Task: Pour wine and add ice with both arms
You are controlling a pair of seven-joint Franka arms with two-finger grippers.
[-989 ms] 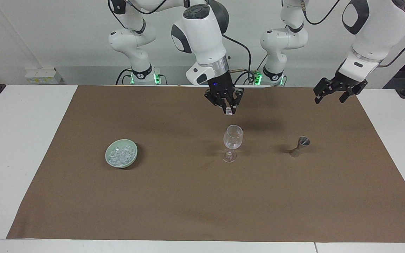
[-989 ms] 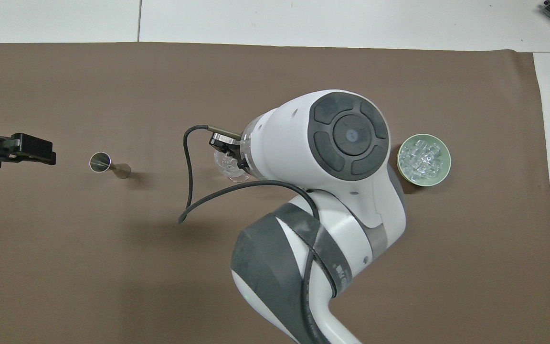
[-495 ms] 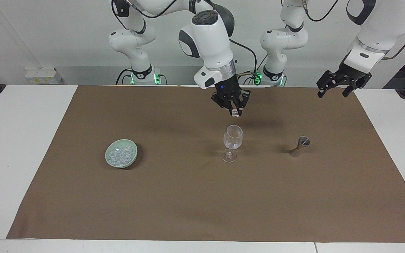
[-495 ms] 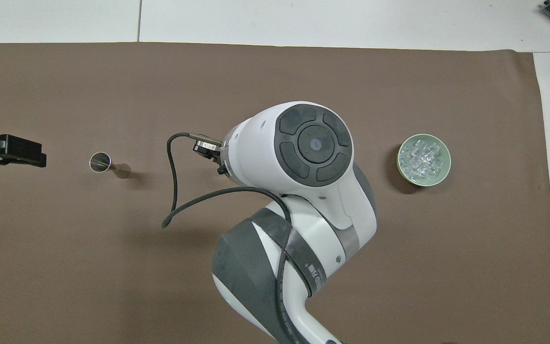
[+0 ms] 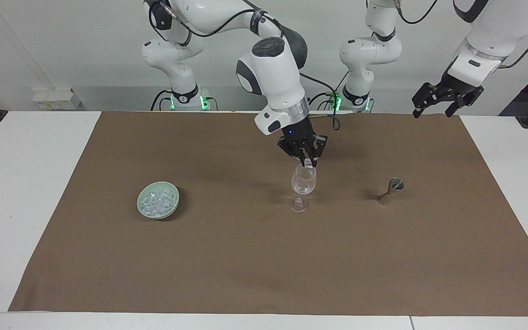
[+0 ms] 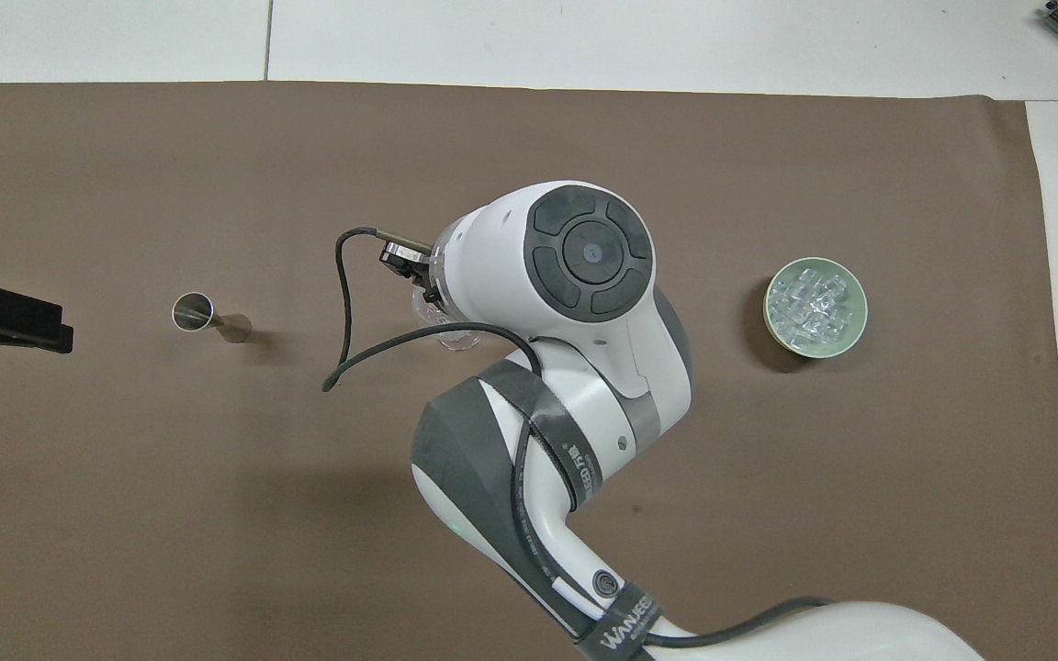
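Ice cubes, small and glassy, fill the pale green bowl (image 5: 158, 200) toward the right arm's end from the clear stemmed glass (image 5: 303, 185); the right gripper (image 5: 308, 162), clenched on one ice cube (image 5: 308, 163) over the glass's rim, should centre before releasing, while the left gripper (image 5: 444, 99) waits, fingers spread.

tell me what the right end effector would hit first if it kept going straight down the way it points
Most likely the open mouth of the wine glass: the right end effector, shut on an ice cube, points down just above its rim.
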